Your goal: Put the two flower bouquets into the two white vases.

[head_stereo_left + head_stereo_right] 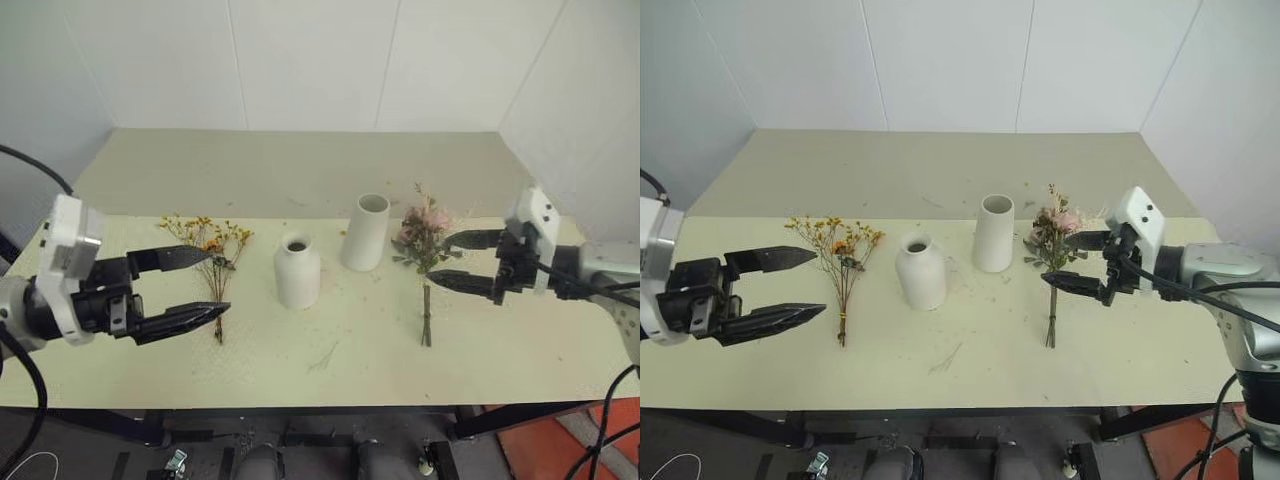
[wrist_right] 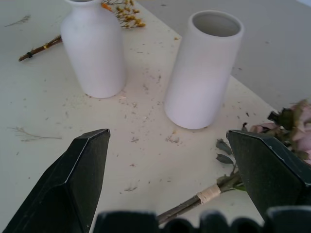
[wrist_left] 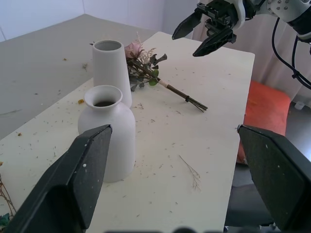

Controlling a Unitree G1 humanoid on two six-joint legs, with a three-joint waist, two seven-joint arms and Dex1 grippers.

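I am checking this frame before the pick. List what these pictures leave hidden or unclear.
- Pink rose bouquet: its blooms are cut off by the right wrist view's edge and partly covered by the right gripper's finger.
- Yellow-orange bouquet: the short vase hides most of it in the right wrist view.
- Short vase: its inside is dark below the rim.
- Left gripper: open; its height above the table is unclear.

yellow bouquet (image 2: 124, 14) heads cut off, squat vase (image 2: 95, 48) rim too

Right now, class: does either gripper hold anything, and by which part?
Nothing is held. The left gripper and right gripper are open; both bouquets lie on the table.
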